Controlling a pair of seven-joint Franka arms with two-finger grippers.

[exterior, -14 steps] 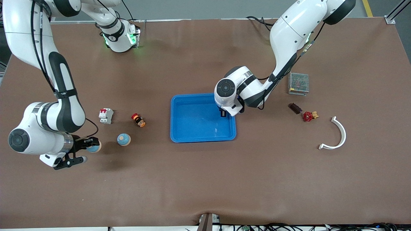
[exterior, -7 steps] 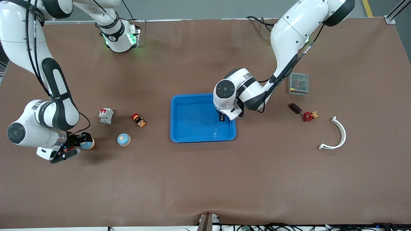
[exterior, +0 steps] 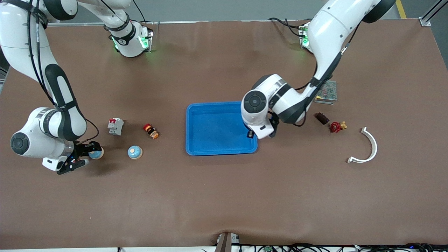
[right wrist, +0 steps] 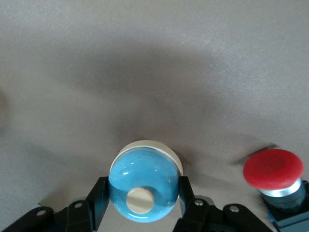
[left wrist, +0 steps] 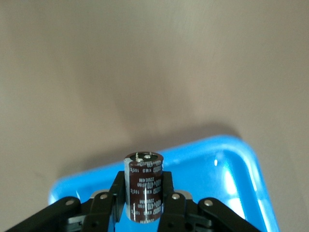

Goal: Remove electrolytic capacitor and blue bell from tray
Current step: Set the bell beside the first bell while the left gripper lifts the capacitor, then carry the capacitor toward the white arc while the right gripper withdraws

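You've got the left claw clamped on the electrolytic capacitor above the tray rim, the right claw gripping the blue bell low over the desk, so only set-downs remain.

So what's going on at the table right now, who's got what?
Both parts are out of the tray's bed and in hand. The left tool is shut on the electrolytic capacitor, held over the edge of the blue tray at the left arm's end. The right tool is shut on the blue bell, low over the table toward the right arm's end, beside a second bell. Neither part has been let go.
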